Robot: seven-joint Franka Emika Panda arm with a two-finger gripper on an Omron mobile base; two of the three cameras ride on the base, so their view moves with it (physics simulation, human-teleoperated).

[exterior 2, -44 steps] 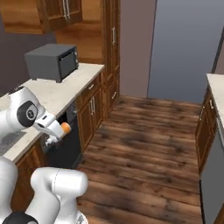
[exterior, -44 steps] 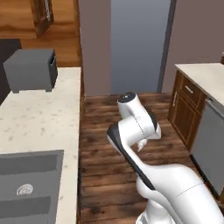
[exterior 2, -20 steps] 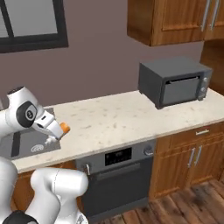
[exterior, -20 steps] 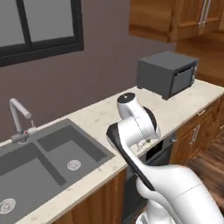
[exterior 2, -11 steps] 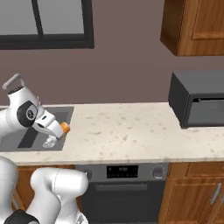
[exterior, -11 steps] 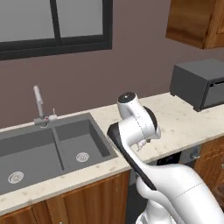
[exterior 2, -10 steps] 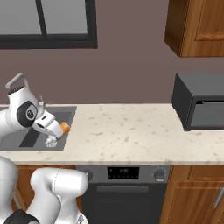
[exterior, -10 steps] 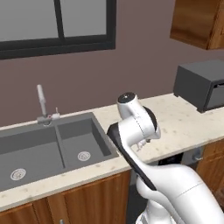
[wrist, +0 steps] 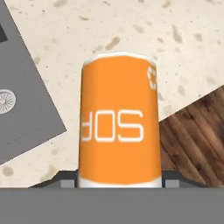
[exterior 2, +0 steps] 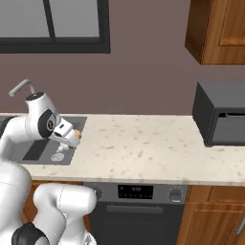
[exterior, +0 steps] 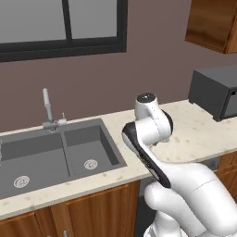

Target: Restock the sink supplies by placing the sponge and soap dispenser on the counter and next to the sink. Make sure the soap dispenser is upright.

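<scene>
One item in hand: orange-amber cylindrical soap dispenser bottle (wrist: 118,122), clenched in white arm's two-finger gripper (exterior 2: 72,138), carried above front edge of cream speckled stone counter (exterior 2: 143,148), just right of dark grey double-basin sink (exterior: 55,155). Pump end not discernible. Step: set-down beside sink. Rec.: turn hand so bottle axis is vertical, base down; lower over bare counter right of basin, clear of edge; release only once base sits flat. Risk: tipping, or dropping off front edge.

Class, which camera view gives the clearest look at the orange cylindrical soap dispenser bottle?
The hand view: the orange cylindrical soap dispenser bottle stands large between the gripper's fingertips. The right base view gives just an orange speck by the arm.
</scene>
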